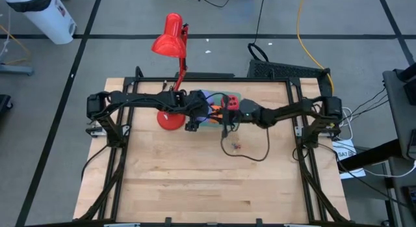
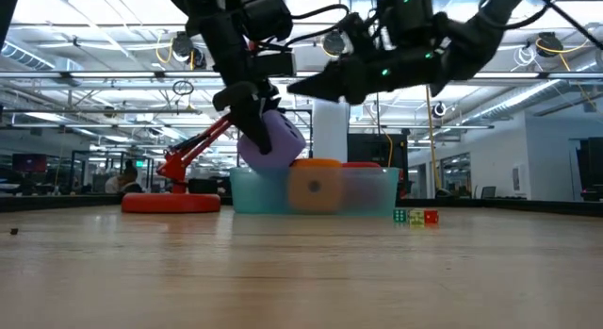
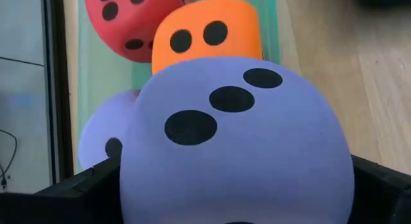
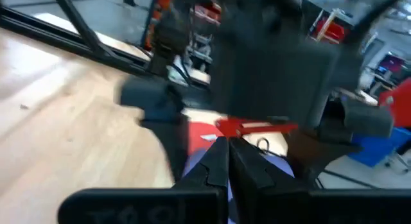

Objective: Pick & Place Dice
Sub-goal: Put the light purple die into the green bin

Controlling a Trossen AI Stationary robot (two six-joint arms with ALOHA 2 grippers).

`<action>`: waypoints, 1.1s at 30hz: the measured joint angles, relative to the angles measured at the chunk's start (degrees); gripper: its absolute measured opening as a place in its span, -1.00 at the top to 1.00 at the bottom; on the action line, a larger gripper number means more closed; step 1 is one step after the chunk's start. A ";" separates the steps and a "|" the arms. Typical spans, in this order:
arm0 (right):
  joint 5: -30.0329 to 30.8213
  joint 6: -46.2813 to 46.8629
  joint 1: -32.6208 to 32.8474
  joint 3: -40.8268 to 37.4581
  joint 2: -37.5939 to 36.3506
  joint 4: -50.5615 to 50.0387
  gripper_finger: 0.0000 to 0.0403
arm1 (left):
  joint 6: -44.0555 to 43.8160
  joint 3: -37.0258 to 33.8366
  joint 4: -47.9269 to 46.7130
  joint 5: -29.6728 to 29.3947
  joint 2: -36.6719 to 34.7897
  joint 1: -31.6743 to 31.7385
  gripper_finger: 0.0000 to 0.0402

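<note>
Matt, foam-like lavender die [image 3: 237,140] with dark pips; pale, smooth wooden table [image 1: 195,181]; translucent plastic tray [image 2: 372,189]

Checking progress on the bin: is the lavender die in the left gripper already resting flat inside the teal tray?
No. In the low view the lavender die sits tilted between the left gripper's fingers, above the teal tray's rim.

The pale wooden tabletop [image 1: 195,181] carries a red lamp's round base [image 2: 171,203], a translucent teal bin [image 2: 363,192] just beside it, and three tiny dice [image 2: 415,216] near the bin.
</note>
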 joint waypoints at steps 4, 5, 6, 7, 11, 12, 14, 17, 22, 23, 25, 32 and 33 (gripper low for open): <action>-3.12 0.18 -1.58 2.01 3.03 0.64 0.99 | -0.17 0.04 0.86 0.11 0.00 -0.02 -0.99; -3.16 0.20 -1.81 2.18 3.58 1.20 0.99 | -0.17 0.04 1.03 0.21 0.00 -0.02 -0.99; -3.00 0.20 -1.89 2.24 4.20 1.63 0.99 | -0.16 0.04 1.31 0.61 0.00 -0.02 -0.99; -2.99 -0.02 -2.14 2.43 4.78 2.17 0.99 | -0.08 0.04 1.61 1.15 0.00 -0.02 -0.99; -4.76 0.25 -3.44 3.33 7.02 4.07 0.99 | 0.72 0.04 2.01 2.04 0.02 0.02 -0.99; -5.45 0.86 -3.78 3.57 7.40 4.11 0.99 | 0.80 0.04 2.03 2.34 0.04 0.06 -0.99; -6.56 2.13 -4.48 3.66 7.71 4.09 0.99 | 0.96 0.04 2.09 3.10 0.10 0.09 -0.99; -6.91 4.00 -5.45 3.74 8.34 3.22 0.99 | 2.01 0.04 1.99 4.13 0.11 0.04 -0.99; -8.37 6.14 -6.43 3.75 8.21 0.70 0.99 | 2.25 0.04 2.56 4.21 0.17 -0.28 -0.99; -8.96 6.47 -6.60 3.76 8.21 0.17 0.99 | 2.27 0.04 2.61 4.22 0.17 -0.28 -0.99; -9.05 7.30 -6.78 3.76 8.19 -0.60 0.99 | 2.57 0.04 2.85 4.26 0.17 -0.29 -0.99; -9.07 8.05 -7.19 3.80 8.14 -3.01 1.00 | 2.58 0.04 2.93 4.20 0.17 -0.46 -0.99; -9.09 8.20 -7.19 3.80 8.14 -3.26 1.00 | 2.50 0.04 2.93 4.16 0.17 -0.56 -0.99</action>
